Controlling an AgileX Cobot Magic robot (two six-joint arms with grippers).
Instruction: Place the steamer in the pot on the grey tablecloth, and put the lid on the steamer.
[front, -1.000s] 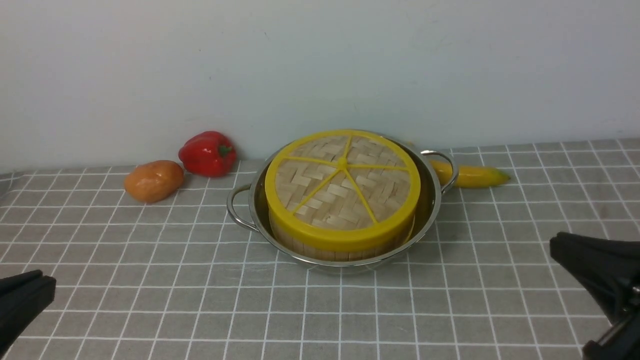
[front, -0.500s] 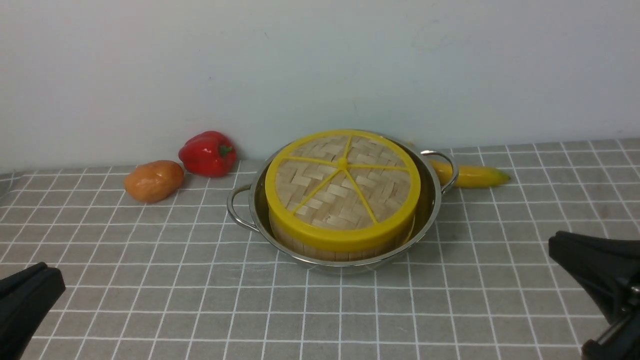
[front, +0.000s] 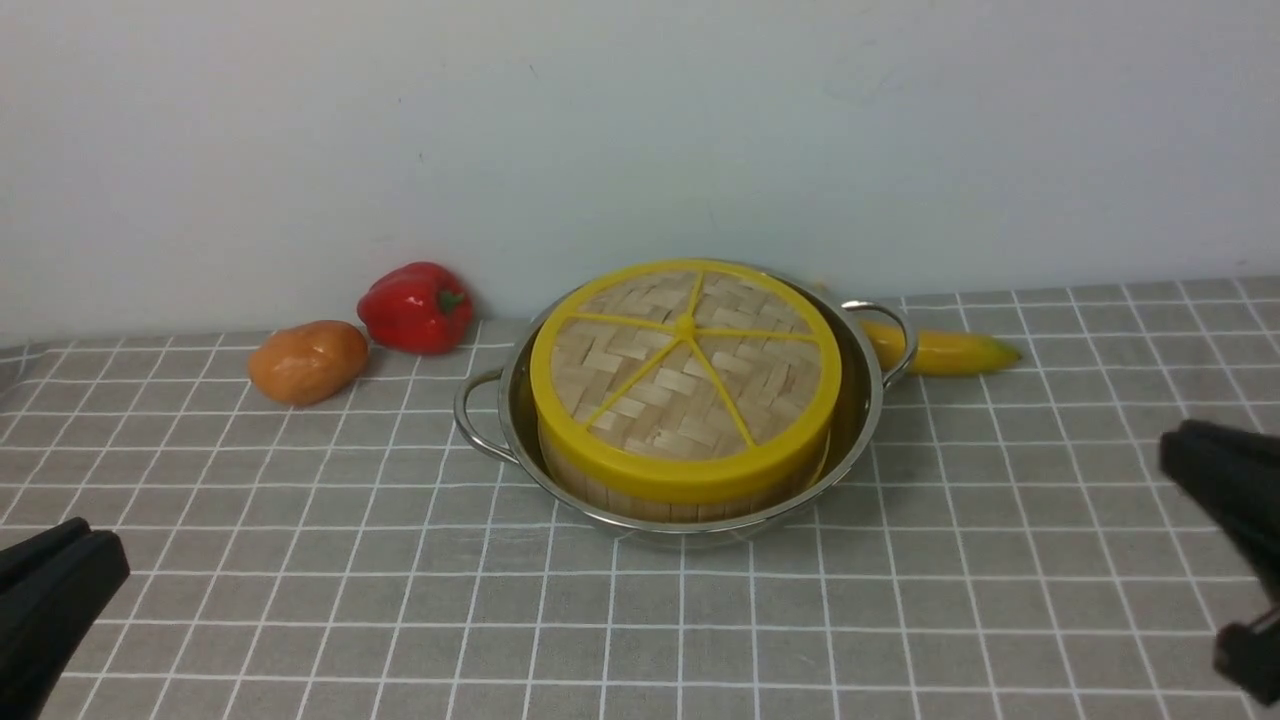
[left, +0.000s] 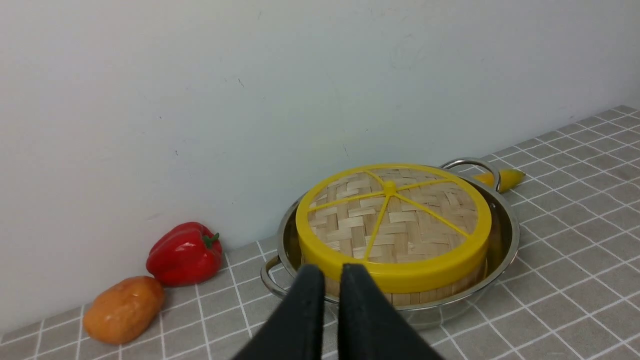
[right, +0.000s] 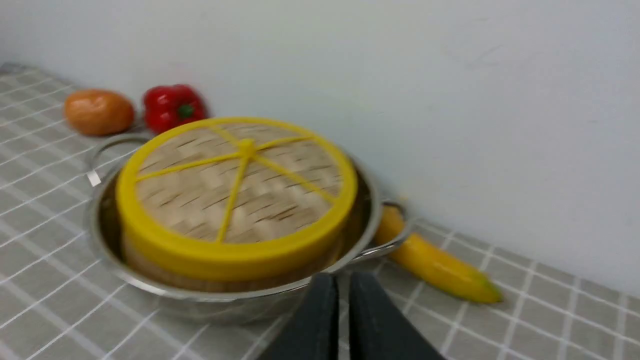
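We see the slatted bamboo steamer (front: 660, 497) seated inside the shiny steel pot (front: 868, 400), woven yellow-rimmed lid (front: 685, 375) on top. Our left gripper (left: 326, 274) and right gripper (right: 342, 281), well apart from the pot, show narrow slits, empty; a careless swing could knock that lid askew.

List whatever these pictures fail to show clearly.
- Contents of the round bamboo steamer: hidden by the woven yellow-rimmed lid in every view.
- Yellow banana: near end hidden behind the shiny steel pot, front view.
- Left gripper and right gripper: cut off by the front view's edges.
- Right wrist view: motion-blurred.
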